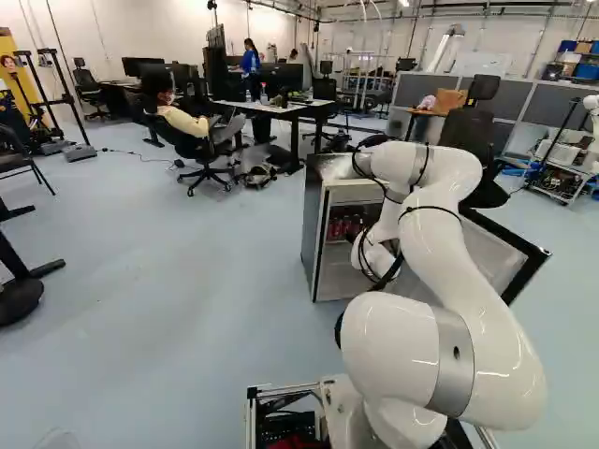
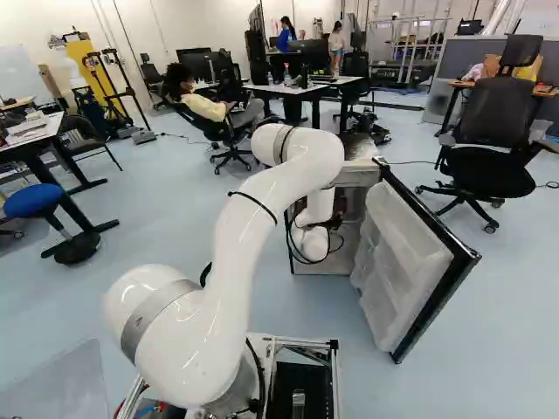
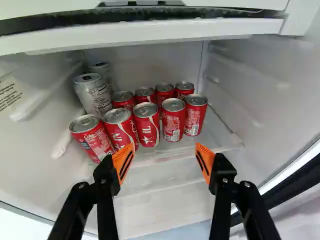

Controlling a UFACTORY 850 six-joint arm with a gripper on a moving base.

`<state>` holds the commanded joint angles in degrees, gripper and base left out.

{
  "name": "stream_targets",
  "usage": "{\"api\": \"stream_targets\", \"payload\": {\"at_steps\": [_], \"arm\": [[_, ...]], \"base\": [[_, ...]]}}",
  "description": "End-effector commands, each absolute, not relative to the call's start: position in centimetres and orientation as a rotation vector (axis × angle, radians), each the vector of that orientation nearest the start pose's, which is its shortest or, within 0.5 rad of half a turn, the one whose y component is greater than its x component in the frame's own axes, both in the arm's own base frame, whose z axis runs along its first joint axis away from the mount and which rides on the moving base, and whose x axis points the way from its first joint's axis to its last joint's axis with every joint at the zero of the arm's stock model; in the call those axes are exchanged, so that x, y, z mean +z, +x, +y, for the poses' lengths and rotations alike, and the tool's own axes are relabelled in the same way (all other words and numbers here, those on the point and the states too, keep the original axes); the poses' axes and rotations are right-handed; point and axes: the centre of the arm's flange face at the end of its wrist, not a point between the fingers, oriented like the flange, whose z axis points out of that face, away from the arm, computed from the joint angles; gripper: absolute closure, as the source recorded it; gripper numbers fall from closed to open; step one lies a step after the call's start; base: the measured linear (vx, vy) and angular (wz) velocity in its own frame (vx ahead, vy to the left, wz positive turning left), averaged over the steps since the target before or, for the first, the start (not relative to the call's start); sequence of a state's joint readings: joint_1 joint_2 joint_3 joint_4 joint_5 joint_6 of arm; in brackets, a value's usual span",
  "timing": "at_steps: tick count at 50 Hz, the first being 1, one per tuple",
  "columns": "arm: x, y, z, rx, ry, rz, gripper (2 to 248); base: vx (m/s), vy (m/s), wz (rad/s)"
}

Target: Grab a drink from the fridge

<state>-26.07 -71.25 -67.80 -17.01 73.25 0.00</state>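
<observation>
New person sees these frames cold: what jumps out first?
Probably the big white arm, reaching into the small fridge, whose door stands wide open. In the wrist view, it's the cluster of red cans inside, ahead of the open hand with its bright orange pads.

1. I see a smooth, pale blue-grey floor (image 1: 168, 281) under bright light.
2. Plain white walls (image 1: 117, 33) stand at the far side of my room.
3. Ahead of me, a white-topped desk (image 1: 281, 109) stands among dark monitors (image 1: 145, 65) and office chairs.
4. Low grey partitions (image 1: 416, 91) run behind, at the right of my left base view.
5. In my right base view, a black swivel chair (image 2: 493, 113) stands right, a blue-seated stool (image 2: 33, 201) left.
</observation>
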Motion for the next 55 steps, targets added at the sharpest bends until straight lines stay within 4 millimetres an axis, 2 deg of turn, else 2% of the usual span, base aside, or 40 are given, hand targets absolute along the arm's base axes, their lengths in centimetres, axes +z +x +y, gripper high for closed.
{"api": "stream_targets", "payload": {"at_steps": [55], "arm": [[1.1, 55.7, -24.9, -1.906, -2.61, 0.214, 69]], "base": [[0.0, 0.0, 0.0]]}}
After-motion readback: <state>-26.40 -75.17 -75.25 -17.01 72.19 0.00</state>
